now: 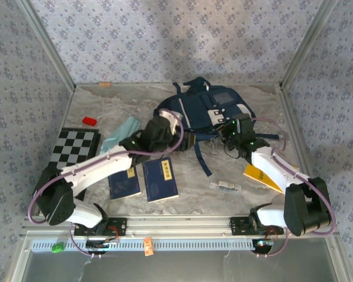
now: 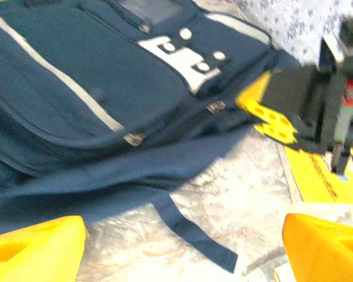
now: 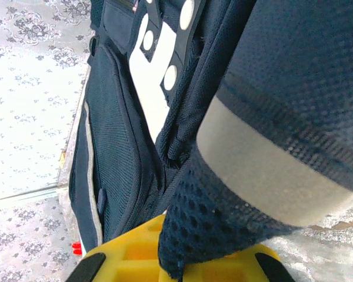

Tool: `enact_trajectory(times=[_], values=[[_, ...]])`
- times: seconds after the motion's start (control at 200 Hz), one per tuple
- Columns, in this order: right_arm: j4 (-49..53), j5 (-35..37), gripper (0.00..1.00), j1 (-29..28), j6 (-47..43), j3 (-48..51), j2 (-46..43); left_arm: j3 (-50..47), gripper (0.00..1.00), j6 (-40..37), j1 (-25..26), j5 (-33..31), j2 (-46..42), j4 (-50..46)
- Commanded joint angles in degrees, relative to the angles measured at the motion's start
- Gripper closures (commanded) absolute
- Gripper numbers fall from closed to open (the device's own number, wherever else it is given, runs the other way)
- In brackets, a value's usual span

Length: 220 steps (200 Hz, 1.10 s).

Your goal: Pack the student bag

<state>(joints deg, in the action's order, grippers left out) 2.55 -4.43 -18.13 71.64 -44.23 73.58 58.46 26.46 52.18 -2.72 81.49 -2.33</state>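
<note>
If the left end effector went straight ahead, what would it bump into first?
The left end effector would likely meet the strap lying on the table first, then the bag; depth is unclear.

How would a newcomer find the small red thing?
Start at the left half of the marbled table. Just beyond the black-and-white checkerboard lies a small red block. It alone is red; the neighbouring cloth is teal.

student bag (image 1: 206, 108): matt navy woven cloth, coarse mesh panel, smooth white patches
desk (image 1: 135, 103): smooth marbled finish
left end effector (image 2: 179, 249): smooth yellow plastic
</note>
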Motion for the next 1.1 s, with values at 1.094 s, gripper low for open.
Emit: enact_trajectory(times=[1.094], values=[[-5.64,4.39,1.0,-7.94,7.44,1.77,-5.12,1.98,0.49,-4.14,8.2,-19.49,27.38,35.23]])
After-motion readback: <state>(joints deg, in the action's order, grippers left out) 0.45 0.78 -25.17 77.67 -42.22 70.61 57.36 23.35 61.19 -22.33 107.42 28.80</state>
